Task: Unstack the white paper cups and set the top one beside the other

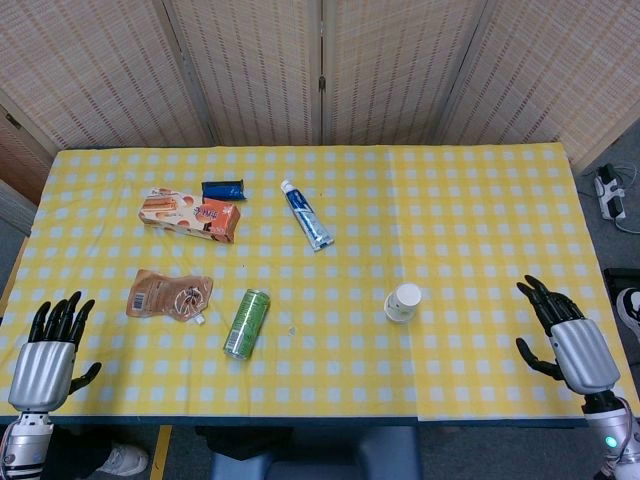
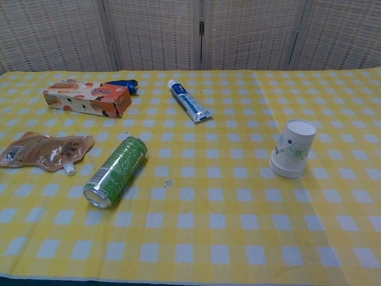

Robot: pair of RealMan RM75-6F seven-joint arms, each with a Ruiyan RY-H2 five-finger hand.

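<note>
The stacked white paper cups (image 1: 403,302) stand upside down, still nested, right of centre in the head view, on a yellow checked tablecloth (image 1: 480,220) with bare cloth all round them and out to the right edge; the left hand (image 1: 52,345) sits at the lower left corner and the right hand (image 1: 570,340) at the lower right, both released with fingers spread, holding nothing, well apart from the cups. The clutter lies in the left half: a green can (image 1: 246,323) on its side, a brown pouch (image 1: 168,294), an orange snack box (image 1: 190,212), a blue packet (image 1: 223,188) and a toothpaste tube (image 1: 306,215); woven screens (image 1: 320,70) close the back.
</note>
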